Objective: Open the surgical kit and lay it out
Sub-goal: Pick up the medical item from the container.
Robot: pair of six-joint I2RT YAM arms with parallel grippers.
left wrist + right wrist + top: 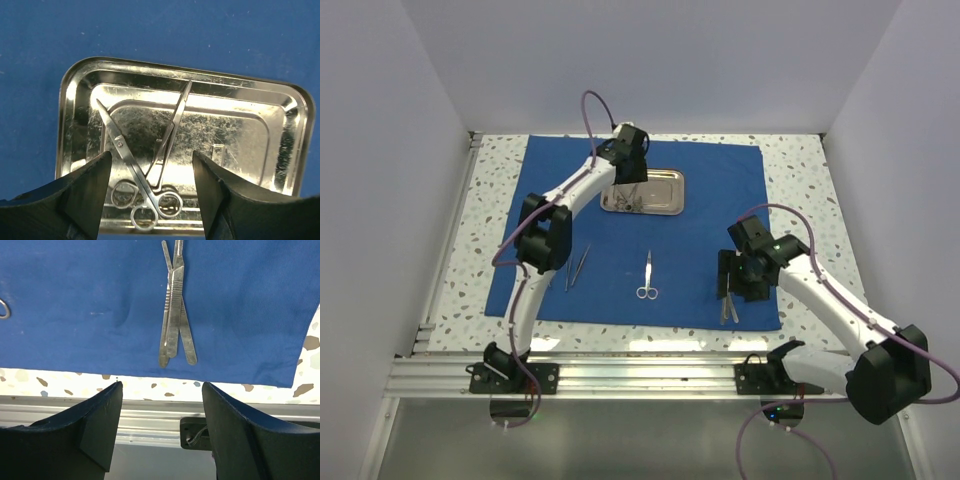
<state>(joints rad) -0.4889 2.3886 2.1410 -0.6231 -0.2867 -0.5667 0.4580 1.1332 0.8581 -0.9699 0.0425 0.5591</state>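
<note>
The royal-blue cloth wrap (720,210) lay spread flat across the speckled counter (800,165), with the steel tray (668,192) sitting on it toward the middle of the far edge. The left hand (150,162) hovered low over the tray, fingers apart and gripping nothing. Beneath it, 1 pair of tray scissors (120,142) and 1 slim forceps (172,132) lay crossed inside. Already set out in a row toward the near edge were tweezers (577,268) on the left side and laid-out scissors (647,277) at the middle. The right hand (162,387), also spread and empty, hung above crossed flat scalpel handles near the near-right corner.

The steel pieces looked light, stiff and slick, lying flush against metal or cloth. The likely best hold on the tray scissors was across the narrow shank just above the rings, clear of the forceps lying under it. A pinch that low risked scraping the tray floor or lifting both pieces at once, and on the soft cloth could gather a fold.
</note>
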